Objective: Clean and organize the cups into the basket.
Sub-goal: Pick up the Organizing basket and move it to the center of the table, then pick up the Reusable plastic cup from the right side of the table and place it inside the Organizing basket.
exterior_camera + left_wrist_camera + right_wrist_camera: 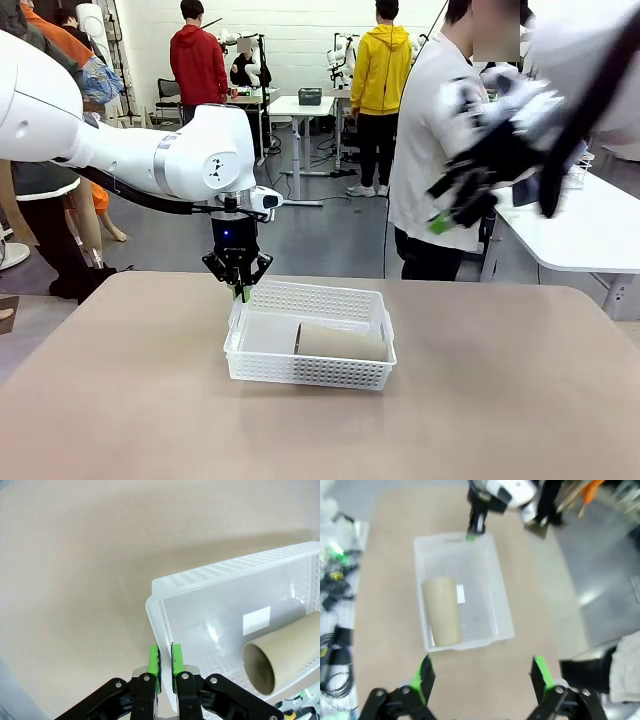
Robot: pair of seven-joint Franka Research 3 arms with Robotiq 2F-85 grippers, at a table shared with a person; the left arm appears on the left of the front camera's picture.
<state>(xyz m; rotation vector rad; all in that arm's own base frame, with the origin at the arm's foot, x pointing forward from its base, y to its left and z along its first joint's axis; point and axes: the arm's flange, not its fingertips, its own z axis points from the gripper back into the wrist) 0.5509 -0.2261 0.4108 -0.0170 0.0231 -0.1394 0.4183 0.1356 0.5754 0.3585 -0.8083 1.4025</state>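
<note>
- One tan cup (340, 342) lies on its side in the right half of the white basket (312, 289), its open mouth facing the robot's left. The basket sits mid-tabletop (120, 400).
- The cup looks light and stiff. Its matte wall should give the pads fair friction, but being round it may roll if nudged.
- A good hold would be across the body near its middle. Another would be at the mouth, with one finger inside and one outside.
- The basket is thin plastic, likely to flex and to slide easily on the smooth tabletop.
- The left pincer (240, 290) is closed at the basket's far left corner. In its wrist view the green pads (154, 666) seem to pinch the thin rim between them.
- The right pincer (481, 662) hangs high above the tabletop with its jaws spread wide, holding nothing and looking down on basket and cup.
- A person (430, 150) in a white shirt stands beyond the far edge, with no hand near the basket.
- Loose cables (335, 630) lie off to one side of the tabletop, well apart from the basket.
- In the way of a reach for the cup are the lattice walls close beside it and the left arm over the corner.
</note>
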